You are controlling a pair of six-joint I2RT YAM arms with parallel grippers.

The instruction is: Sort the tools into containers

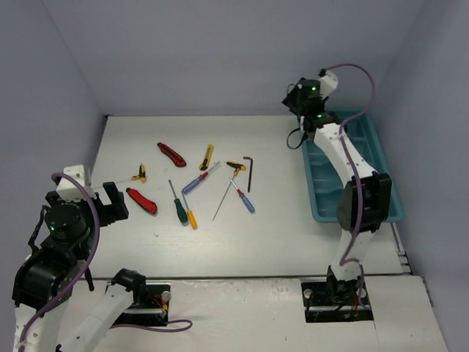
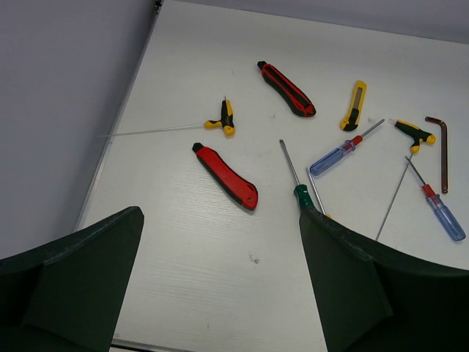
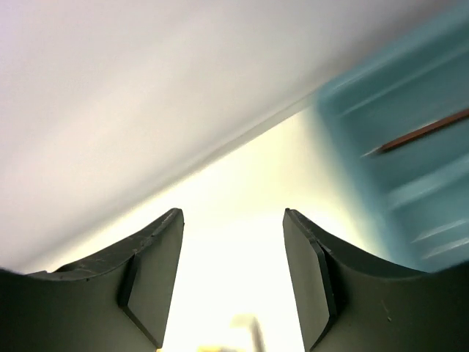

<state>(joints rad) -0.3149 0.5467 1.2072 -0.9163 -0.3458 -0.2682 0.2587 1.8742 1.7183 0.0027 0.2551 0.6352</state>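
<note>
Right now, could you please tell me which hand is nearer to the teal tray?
Right. The right hand hovers by the tray's far-left corner; the left hand is across the table, beyond the scattered tools.

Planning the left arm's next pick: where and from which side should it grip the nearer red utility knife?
Probably mid-body, from straight above. The red utility knife lies flat and diagonal on the table, long and narrow, so the open left gripper should turn to close across its width.
</note>
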